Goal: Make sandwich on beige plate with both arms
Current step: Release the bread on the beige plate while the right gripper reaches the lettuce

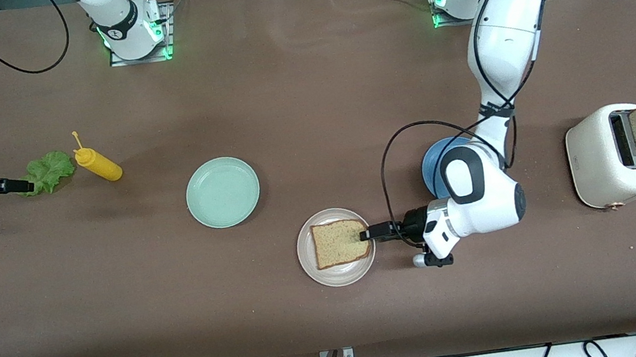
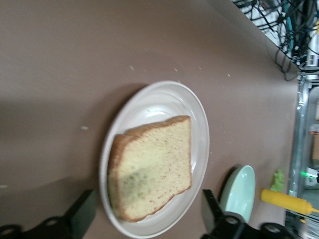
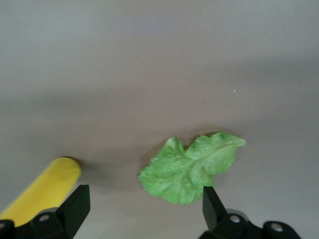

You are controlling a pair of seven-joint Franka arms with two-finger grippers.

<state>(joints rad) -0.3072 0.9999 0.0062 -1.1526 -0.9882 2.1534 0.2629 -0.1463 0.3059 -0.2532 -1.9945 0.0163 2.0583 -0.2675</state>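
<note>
Left gripper (image 1: 364, 235), fingers apart, over bread slice (image 1: 339, 242) on beige plate (image 1: 308, 262); right gripper (image 1: 28, 185), fingers apart, over lettuce leaf (image 1: 52, 168).

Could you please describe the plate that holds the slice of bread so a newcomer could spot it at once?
Start at the white toaster toward the left arm's end of the table. Three round plates lie toward the middle; the round beige speckled plate is nearest the front camera. Unlike the pale green plate and blue plate, it carries a square brown bread slice.

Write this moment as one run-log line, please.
left gripper: open over bread slice on beige plate | right gripper: open over lettuce
</note>
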